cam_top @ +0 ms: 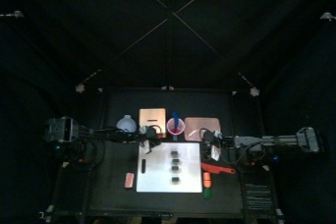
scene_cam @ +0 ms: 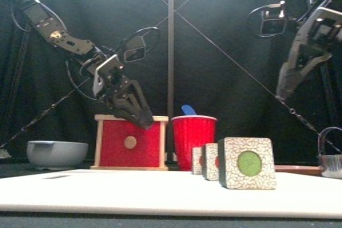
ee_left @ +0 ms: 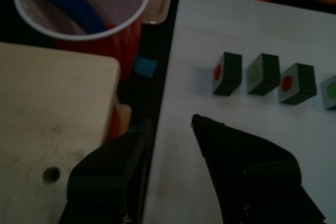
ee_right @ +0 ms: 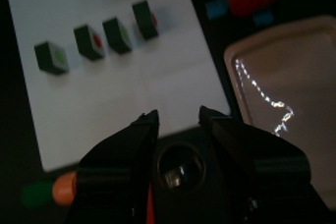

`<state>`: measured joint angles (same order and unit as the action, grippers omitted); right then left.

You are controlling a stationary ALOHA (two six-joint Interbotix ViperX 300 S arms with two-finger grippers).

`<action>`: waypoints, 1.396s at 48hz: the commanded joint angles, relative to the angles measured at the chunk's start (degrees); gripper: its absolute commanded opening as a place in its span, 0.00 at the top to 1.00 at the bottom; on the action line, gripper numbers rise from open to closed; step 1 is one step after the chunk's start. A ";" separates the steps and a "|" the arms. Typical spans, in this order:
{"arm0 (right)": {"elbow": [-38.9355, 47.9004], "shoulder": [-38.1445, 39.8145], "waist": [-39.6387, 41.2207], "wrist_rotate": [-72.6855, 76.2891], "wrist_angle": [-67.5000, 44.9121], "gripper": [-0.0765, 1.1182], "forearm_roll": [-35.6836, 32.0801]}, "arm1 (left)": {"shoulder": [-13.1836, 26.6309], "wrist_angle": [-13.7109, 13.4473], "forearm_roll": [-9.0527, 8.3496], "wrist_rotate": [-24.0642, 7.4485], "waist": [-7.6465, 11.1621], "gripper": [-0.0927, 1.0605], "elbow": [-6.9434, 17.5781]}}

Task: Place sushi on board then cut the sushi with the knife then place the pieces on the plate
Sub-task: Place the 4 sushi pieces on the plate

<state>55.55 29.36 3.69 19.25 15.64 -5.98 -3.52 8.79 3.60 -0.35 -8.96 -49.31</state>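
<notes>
Dark green toy sushi roll [cam_top: 172,165] sits on the white plastic cutting board [cam_top: 153,174] at the centre of the black desk [cam_top: 112,198]. It's already split into 4 pieces, standing in a row w/ small gaps, running 12 to 6 o'clock down the board's middle. No piece is on the flat pink tray [cam_top: 201,127], which lies at 1 o'clock off the board.

Red plastic cup [cam_top: 175,123] is at 12 o'clock, w/ a blue toy knife [scene_cam: 189,110] sticking out of it. Pale wooden box w/ red drawer front [scene_cam: 130,142] is at 11 o'clock, just beside the cup. Blue-grey bowl [cam_top: 126,124] is at 10 o'clock.

Red toy knife [cam_top: 219,169] lies at 4 o'clock by the board's edge, and an orange-and-green toy food [cam_top: 210,182] is near it at 5 o'clock.

Left claw [ee_left: 168,128] hangs over the board's 10 o'clock edge, near the box, w/ jaws apart & empty. Right claw [ee_right: 182,116] hangs over the board's 3 o'clock edge, near the red knife. Its jaws are parted a little w/ nothing btwn them, clear of the pieces.
</notes>
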 commanded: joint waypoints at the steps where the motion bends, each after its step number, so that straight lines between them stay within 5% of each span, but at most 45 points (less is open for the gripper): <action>1: -4.31 -6.15 0.18 0.09 -3.78 0.28 -1.23 | -2.20 0.53 -0.44 0.00 -0.26 0.25 -0.88; 20: -17.31 -25.40 -0.35 0.09 -2.64 0.24 -1.67 | -3.16 0.35 -0.62 0.00 -0.09 0.25 -2.46; 47: -21.88 -33.22 -2.46 0.09 -0.18 0.22 -1.67 | -3.16 0.26 -1.67 0.00 0.00 0.25 -3.34; 58: -23.03 -36.47 -2.02 0.00 0.09 0.26 -2.20 | -3.25 0.18 -1.67 0.00 -0.09 0.25 -3.52; 67: -24.26 -37.09 -2.02 0.44 0.09 0.40 -1.76 | -3.16 0.09 -1.67 0.00 -0.09 0.25 -3.60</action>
<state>32.96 -9.32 1.49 19.42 15.91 -8.09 -5.89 8.70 2.11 -0.35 -8.96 -53.53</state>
